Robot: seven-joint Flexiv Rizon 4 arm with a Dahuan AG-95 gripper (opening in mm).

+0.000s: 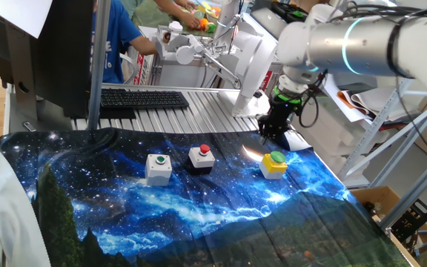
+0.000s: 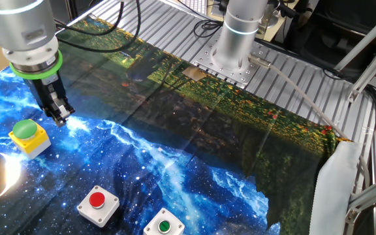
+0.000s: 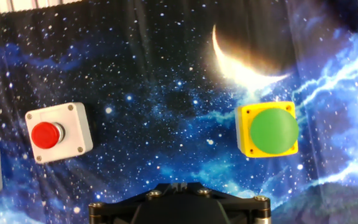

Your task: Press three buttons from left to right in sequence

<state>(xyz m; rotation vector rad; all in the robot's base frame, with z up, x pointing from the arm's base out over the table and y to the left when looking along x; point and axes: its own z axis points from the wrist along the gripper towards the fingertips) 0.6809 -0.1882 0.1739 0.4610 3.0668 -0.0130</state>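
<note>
Three button boxes stand in a row on the starry blue cloth. The grey-white box with green cap is on the left, the black-and-white box with red cap in the middle, and the yellow box with green cap on the right. The other fixed view shows all three: yellow, red, grey-white. My gripper hangs above the cloth just behind the yellow box, touching nothing. The hand view shows the red-capped box on the left and the yellow box on the right, and my fingertips are hidden.
A black keyboard lies on the slatted table behind the cloth, next to a dark monitor. The arm's base and its cables stand at the cloth's far edge. A person in blue is behind the table.
</note>
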